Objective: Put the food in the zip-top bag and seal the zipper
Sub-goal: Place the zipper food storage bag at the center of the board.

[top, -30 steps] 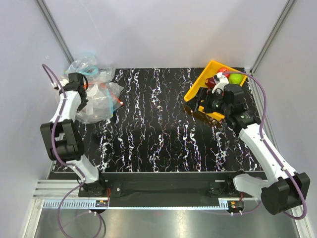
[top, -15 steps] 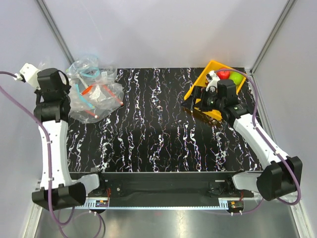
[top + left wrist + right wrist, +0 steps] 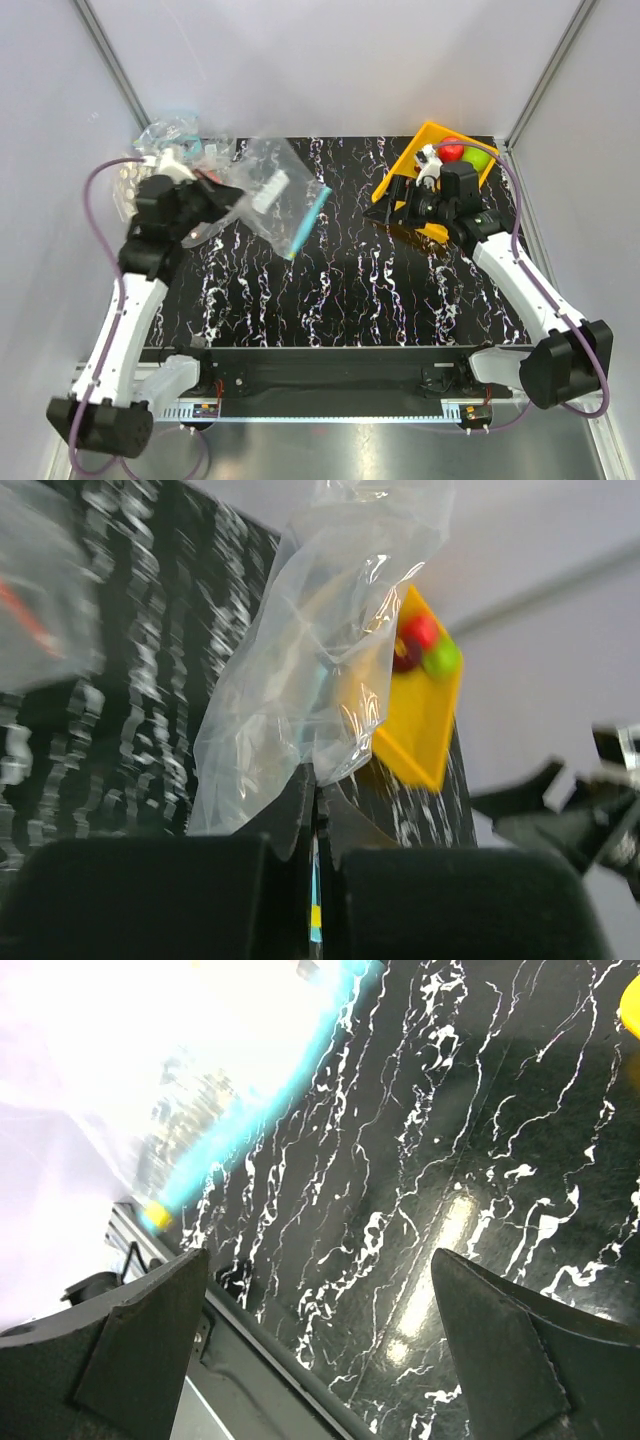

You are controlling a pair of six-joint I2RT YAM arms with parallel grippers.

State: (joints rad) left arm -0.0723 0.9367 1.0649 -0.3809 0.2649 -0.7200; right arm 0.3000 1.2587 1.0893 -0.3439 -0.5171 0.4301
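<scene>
My left gripper (image 3: 218,196) is shut on a corner of the zip-top bag (image 3: 268,190) and holds it above the table's left half. Its teal zipper (image 3: 308,222) hangs at the right side. In the left wrist view the bag (image 3: 300,670) rises crumpled from my closed gripper (image 3: 316,792). The red fruit (image 3: 452,151) and green fruit (image 3: 478,157) lie in a yellow tray (image 3: 425,140) at the back right. The left wrist view also shows the maroon fruit (image 3: 404,660). My right gripper (image 3: 393,212) is open and empty beside the tray. Its wrist view shows the zipper (image 3: 260,1110).
A pile of other clear bags (image 3: 165,135) lies at the back left corner; one with a red strip (image 3: 40,620) is blurred in the left wrist view. The black marbled table (image 3: 340,290) spreads between the arms. The table's near rail (image 3: 250,1360) shows under the right gripper.
My left arm has lifted the teal-strip bag out of the pile and swung it right over the table. My right gripper has barely moved, still at the tray's front edge.
</scene>
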